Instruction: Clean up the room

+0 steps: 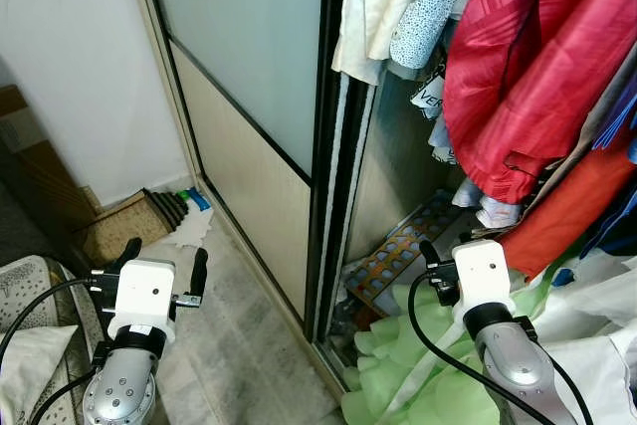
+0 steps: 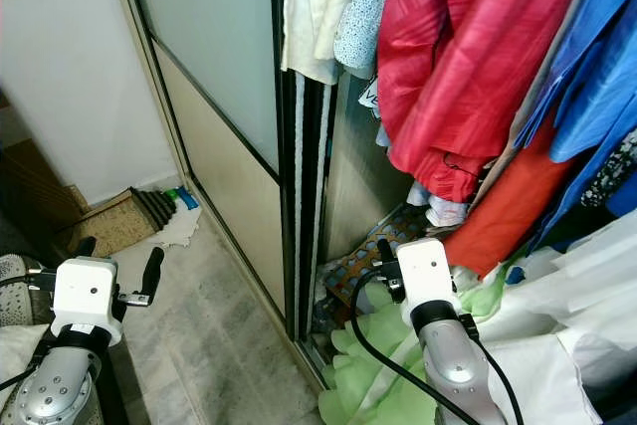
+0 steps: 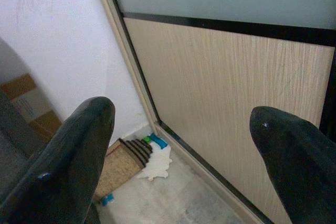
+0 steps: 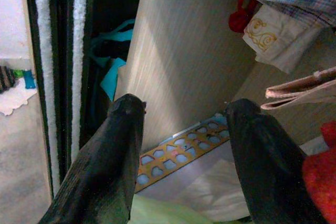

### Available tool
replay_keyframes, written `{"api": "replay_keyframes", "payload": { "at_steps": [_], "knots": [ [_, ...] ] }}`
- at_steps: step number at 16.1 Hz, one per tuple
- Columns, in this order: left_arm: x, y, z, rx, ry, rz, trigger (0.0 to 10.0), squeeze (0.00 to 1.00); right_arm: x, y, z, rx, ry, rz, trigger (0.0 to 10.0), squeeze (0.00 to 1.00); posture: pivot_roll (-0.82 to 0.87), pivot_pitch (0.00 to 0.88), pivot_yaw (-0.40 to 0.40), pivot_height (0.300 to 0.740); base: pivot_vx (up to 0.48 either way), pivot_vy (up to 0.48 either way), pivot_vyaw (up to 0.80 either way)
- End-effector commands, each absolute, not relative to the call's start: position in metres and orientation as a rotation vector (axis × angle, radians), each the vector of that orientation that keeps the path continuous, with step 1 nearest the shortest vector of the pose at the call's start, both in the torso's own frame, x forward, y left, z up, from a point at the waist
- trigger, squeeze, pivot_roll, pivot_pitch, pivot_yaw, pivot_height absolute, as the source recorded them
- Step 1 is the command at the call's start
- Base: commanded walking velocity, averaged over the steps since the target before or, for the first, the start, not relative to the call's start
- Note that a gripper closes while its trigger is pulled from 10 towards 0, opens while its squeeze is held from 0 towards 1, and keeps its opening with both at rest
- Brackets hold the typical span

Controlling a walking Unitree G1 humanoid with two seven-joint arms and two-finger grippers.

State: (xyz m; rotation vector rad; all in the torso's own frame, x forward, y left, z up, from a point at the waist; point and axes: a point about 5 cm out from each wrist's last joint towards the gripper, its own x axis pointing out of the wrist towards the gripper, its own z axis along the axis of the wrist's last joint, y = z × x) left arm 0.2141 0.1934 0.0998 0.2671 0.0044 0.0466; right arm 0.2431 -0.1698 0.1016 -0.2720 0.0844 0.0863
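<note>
Far left, low on the floor against the white wall: a small heap of clutter [image 1: 164, 214], woven mat, white cloth and blue bits, well apart from both arms. Nearer, left tool [image 1: 164, 261] raised, fingers spread wide, holding nothing, aimed toward that corner and the sliding door [image 1: 249, 97]. Centre: door's dark edge and track, wardrobe open beyond. Right of that, an orange cut-out board [image 1: 398, 251] lying on the wardrobe floor, with crumpled pale green fabric [image 1: 398, 355] spilling out over the threshold. Right tool [image 4: 181, 145] just above the fabric, fingers wide apart and empty, pointed at the board. Above and right: hanging clothes, red garment [image 1: 528, 77] drooping low, near the right arm.

Likely trouble: snagging the red garment or the arm's black cable on a lift; catching only a loose fold of green fabric and dragging the rest across the track; jamming a finger against the door edge.
</note>
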Motion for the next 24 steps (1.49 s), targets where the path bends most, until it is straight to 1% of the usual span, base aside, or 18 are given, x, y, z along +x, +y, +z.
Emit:
{"api": "replay_keyframes", "payload": {
  "at_steps": [1, 10, 11, 13, 14, 15, 16, 17, 18, 20, 21, 24],
  "knots": [
    [0.215, 0.194, 0.099, 0.272, 0.013, 0.04, 10.0, 0.0, 0.244, -0.171, 0.101, -0.277, 0.092, 0.075, 10.0, 0.0, -0.04, 0.02, -0.028, 0.74, 0.0, 0.0, 0.0],
    [0.215, 0.194, 0.099, 0.272, 0.013, 0.04, 10.0, 0.0, 0.244, -0.171, 0.101, -0.277, 0.092, 0.075, 10.0, 0.0, -0.04, 0.02, -0.028, 0.74, 0.0, 0.0, 0.0],
    [0.221, 0.181, 0.099, 0.276, -0.003, -0.052, 10.0, 0.0, 0.25, -0.17, 0.1, -0.244, 0.092, 0.111, 10.0, 0.0, -0.04, 0.0, -0.072, 0.74, 0.0, 0.0, 0.0],
    [0.229, 0.159, 0.101, 0.265, -0.035, -0.186, 10.0, 0.0, 0.256, -0.17, 0.1, -0.215, 0.08, 0.15, 10.0, 0.0, -0.06, 0.0, -0.064, 0.74, 0.0, 0.0, 0.0],
    [0.228, 0.162, 0.102, 0.264, -0.038, -0.151, 10.0, 0.0, 0.254, -0.172, 0.101, -0.215, 0.077, 0.134, 10.0, 0.0, -0.07, 0.0, -0.056, 0.74, 0.0, 0.0, 0.0],
    [0.224, 0.177, 0.099, 0.252, -0.012, -0.029, 10.0, 0.0, 0.253, -0.175, 0.101, -0.21, 0.077, 0.11, 10.0, 0.0, -0.07, 0.0, -0.053, 0.74, 0.0, 0.0, 0.0],
    [0.218, 0.184, 0.097, 0.246, 0.004, 0.027, 10.0, 0.0, 0.253, -0.174, 0.101, -0.212, 0.076, 0.119, 10.0, 0.0, -0.06, 0.0, -0.051, 0.74, 0.0, 0.0, 0.0],
    [0.217, 0.185, 0.097, 0.247, 0.004, 0.042, 10.0, 0.0, 0.254, -0.173, 0.101, -0.211, 0.076, 0.127, 10.0, 0.0, -0.06, 0.0, -0.051, 0.74, 0.0, 0.0, 0.0],
    [0.218, 0.185, 0.098, 0.253, -0.004, 0.037, 10.0, 0.0, 0.256, -0.173, 0.099, -0.204, 0.08, 0.139, 10.0, 0.0, -0.04, 0.003, -0.066, 0.74, 0.0, 0.0, 0.0],
    [0.215, 0.178, 0.097, 0.256, -0.001, -0.038, 10.0, 0.0, 0.258, -0.171, 0.099, -0.204, 0.08, 0.156, 10.0, 0.0, -0.04, 0.007, -0.078, 0.74, 0.0, 0.0, 0.0],
    [0.211, 0.179, 0.097, 0.287, 0.001, -0.072, 10.0, 0.0, 0.259, -0.169, 0.1, -0.201, 0.079, 0.175, 10.0, 0.0, -0.04, 0.009, -0.082, 0.74, 0.0, 0.0, 0.0],
    [0.198, 0.181, 0.092, 0.282, 0.047, -0.087, 10.0, 0.0, 0.258, -0.17, 0.101, -0.205, 0.072, 0.168, 10.0, 0.0, -0.04, 0.015, -0.068, 0.74, 0.0, 0.0, 0.0]
  ]
}}
